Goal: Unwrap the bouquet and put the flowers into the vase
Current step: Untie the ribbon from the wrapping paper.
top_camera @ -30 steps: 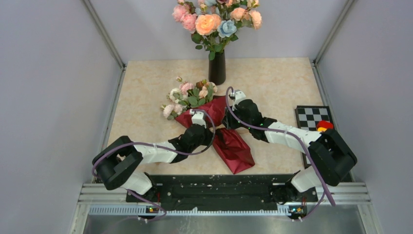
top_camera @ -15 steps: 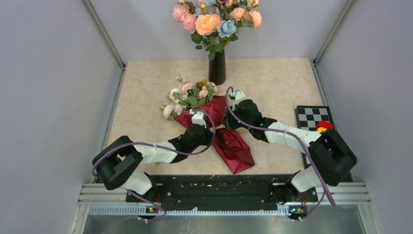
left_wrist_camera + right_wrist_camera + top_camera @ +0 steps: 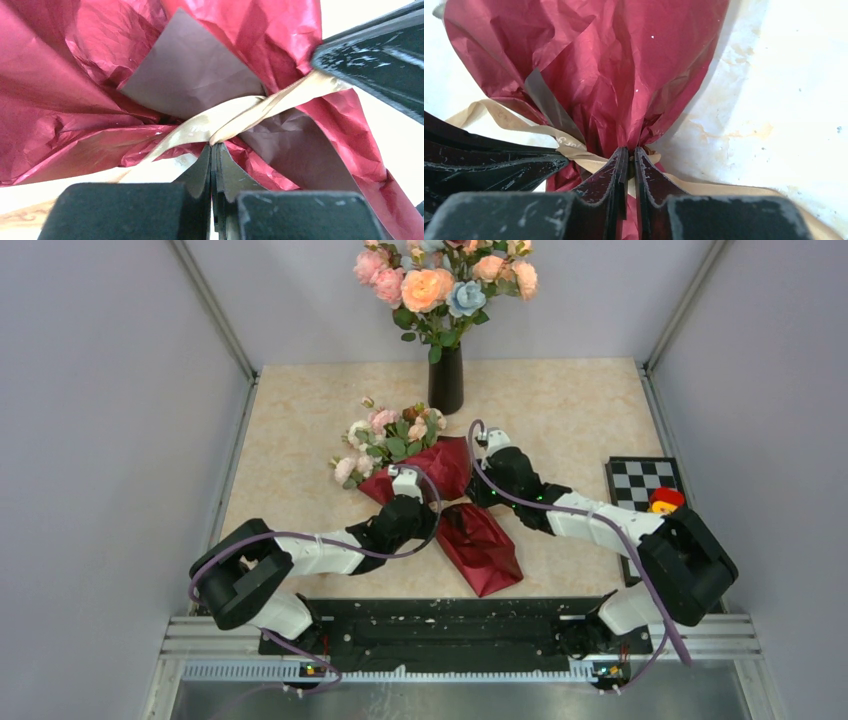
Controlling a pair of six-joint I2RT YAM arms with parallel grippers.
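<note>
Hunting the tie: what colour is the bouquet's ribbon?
The ribbon is tan, clearest in left wrist view.

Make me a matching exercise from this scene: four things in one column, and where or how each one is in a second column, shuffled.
Things:
1. bouquet
2. vase
3. ribbon
4. checkerboard

Place or state:
A. flat at the right edge of the table
B. tan, crossing the pinched waist of the paper
C. upright at the far edge, holding peach, pink and blue blooms
D. lying on its side, wrapped in dark red

Pairs: 1-D, 2-C, 3-B, 4-A
</note>
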